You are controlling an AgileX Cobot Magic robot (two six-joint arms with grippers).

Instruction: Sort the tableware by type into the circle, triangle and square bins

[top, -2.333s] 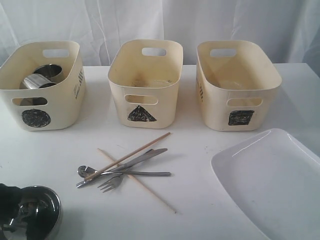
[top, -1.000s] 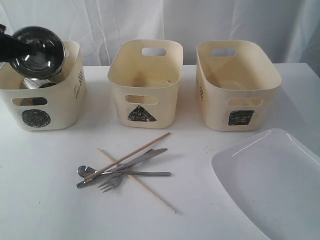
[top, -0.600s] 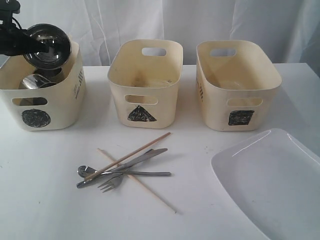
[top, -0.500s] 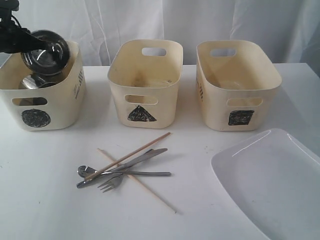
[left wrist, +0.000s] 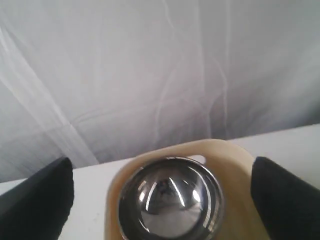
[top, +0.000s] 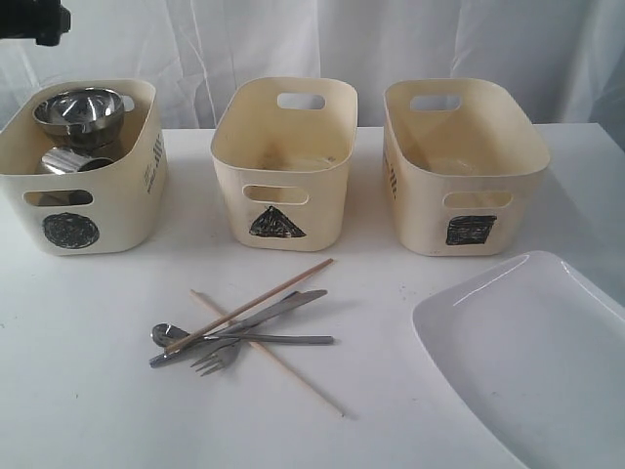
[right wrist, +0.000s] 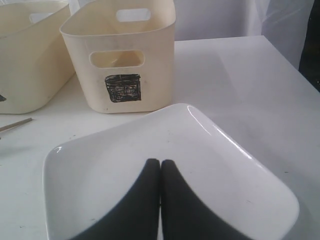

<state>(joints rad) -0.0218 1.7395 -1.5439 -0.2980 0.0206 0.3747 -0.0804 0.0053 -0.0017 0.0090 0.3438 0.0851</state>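
The steel bowl (top: 80, 109) lies in the circle bin (top: 107, 210) on top of a steel mug (top: 61, 161). In the left wrist view my left gripper (left wrist: 162, 165) hangs open above the bowl (left wrist: 170, 200), its dark fingers (left wrist: 37, 200) wide apart and touching nothing. The fork (top: 217, 358), spoon (top: 166, 335), knife (top: 283, 308) and two crossed chopsticks (top: 288, 278) lie in a heap in front of the bins. My right gripper (right wrist: 160, 162) is shut and empty just over the large white plate (right wrist: 100, 165). No small white bowl is in view.
The triangle bin (top: 283, 220) and the square bin (top: 469, 230) stand in a row to the right of the circle bin. The plate (top: 527, 362) lies at the front right. A white curtain hangs behind the table. A dark part of the left arm (top: 39, 20) shows at the top left.
The left gripper carried the steel bowl up from the table's front left to over the circle bin, let it go into the bin and rose away.
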